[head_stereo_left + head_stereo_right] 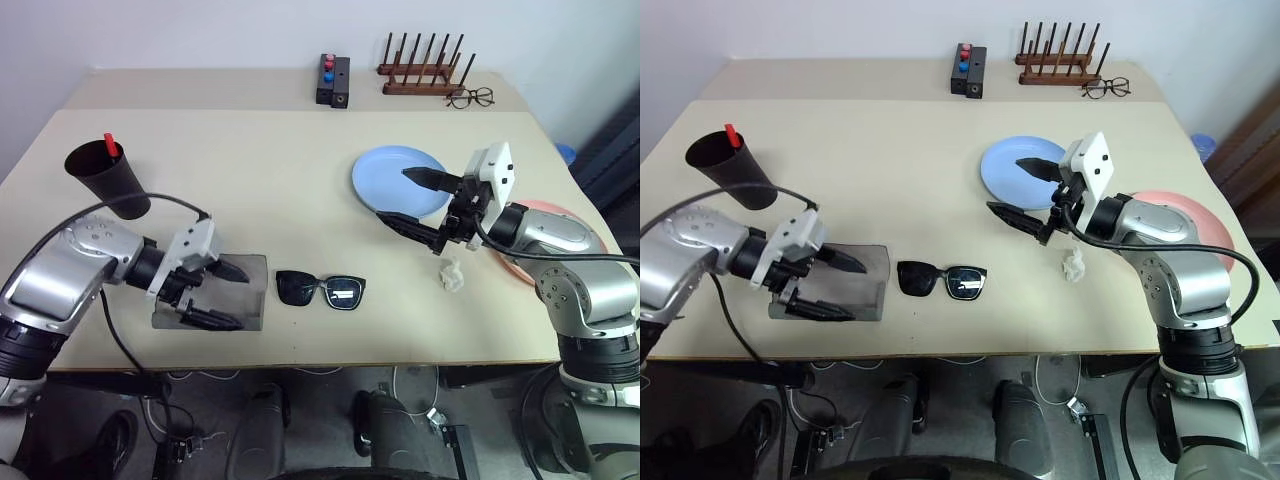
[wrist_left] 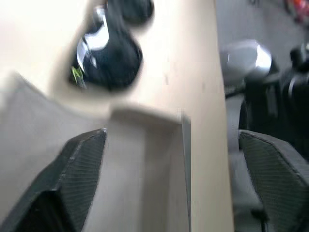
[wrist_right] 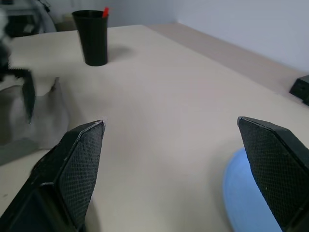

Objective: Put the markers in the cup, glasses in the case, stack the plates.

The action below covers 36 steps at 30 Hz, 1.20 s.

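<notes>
The grey case [image 1: 250, 292] lies at the front left and appears open, its hollow inside showing in the left wrist view. My left gripper [image 1: 225, 296] is open over it, one finger on each side and nothing between them. The black glasses [image 1: 322, 290] rest on the table just right of the case. The dark cup [image 1: 110, 182] stands at the far left with a red-capped marker [image 1: 110, 146] in it. My right gripper [image 1: 393, 195] hangs open and empty above the table at the near edge of the blue plate [image 1: 375, 180]. The pink plate [image 1: 1210, 225] lies partly under my right arm.
A black box with red and blue buttons [image 1: 333, 80], a wooden rack [image 1: 425, 70] and wire-framed spectacles [image 1: 470, 97] sit along the back. A crumpled white scrap [image 1: 452, 275] lies below my right gripper. The table's front edge runs just below the case.
</notes>
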Available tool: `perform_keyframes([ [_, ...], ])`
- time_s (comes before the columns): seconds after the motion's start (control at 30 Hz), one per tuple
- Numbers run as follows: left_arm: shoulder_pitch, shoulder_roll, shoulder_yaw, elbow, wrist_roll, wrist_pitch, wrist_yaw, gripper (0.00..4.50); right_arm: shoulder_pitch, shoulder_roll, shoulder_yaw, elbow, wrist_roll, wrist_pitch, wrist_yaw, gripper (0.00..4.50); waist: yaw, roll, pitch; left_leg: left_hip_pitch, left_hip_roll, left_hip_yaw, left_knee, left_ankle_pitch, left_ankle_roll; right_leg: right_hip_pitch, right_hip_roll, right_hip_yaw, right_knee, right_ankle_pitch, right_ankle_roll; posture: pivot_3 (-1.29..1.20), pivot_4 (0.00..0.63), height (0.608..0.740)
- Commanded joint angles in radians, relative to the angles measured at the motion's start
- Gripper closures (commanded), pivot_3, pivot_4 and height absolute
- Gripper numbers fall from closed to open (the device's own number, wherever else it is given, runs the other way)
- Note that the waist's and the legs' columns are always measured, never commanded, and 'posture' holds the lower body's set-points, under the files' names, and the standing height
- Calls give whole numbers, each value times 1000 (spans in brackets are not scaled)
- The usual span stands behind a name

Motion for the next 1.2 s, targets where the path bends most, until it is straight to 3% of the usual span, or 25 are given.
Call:
perform_keyframes([
  [0.03, -123, -32, 17, 27, -39, 75, -23, 19, 65, -85, -81, -60, 63, -1, 103, 0, 4, 0, 0, 0, 0, 0, 0, 0, 0, 0, 0, 0, 0, 0, 0, 0, 150, 740],
  [0.2, -299, -180, -105, 172, 54, 38, -49, 19, 167, -180, -142, -94, 101, 4, 193, 0, 12, 0, -1, 2, 0, 0, 2, 0, 1, 2, 0, 0, 0, 0, 1, 0, 150, 740],
  [0.4, -403, -347, -302, 348, 268, -179, -98, 19, 348, -278, -202, -188, 91, 31, 238, 0, 21, 0, 0, 1, 0, 0, 3, -1, 2, 2, 0, 0, 0, 0, 0, 0, 150, 740],
  [0.6, -442, -506, -327, 425, 337, -256, -35, 19, 391, -254, -212, -238, 99, 39, 172, 0, 24, 0, 0, 1, 0, 0, 5, -1, 2, 2, 0, 0, 0, 0, 0, 0, 150, 740],
  [1.03, -429, -612, -373, 551, 500, -401, 18, 19, 373, -231, -223, -236, 105, 19, 105, 0, 24, 0, 0, 1, -1, -1, 5, -2, 3, 3, 0, 0, 0, 0, 0, 0, 150, 740],
  [1.13, -406, -617, -377, 551, 515, -411, 14, 895, 366, -227, -218, -233, 97, 10, 94, 0, 23, 0, 0, 1, -1, -1, 5, -2, 3, 3, 0, 0, 0, 0, 0, 0, 150, 740],
  [1.2, -393, -618, -374, 543, 518, -413, 13, 1918, 363, -227, -213, -233, 91, 6, 89, 0, 23, 0, 0, 1, -1, -1, 5, -2, 3, 3, 0, 0, 0, 0, 0, 0, 150, 740],
])
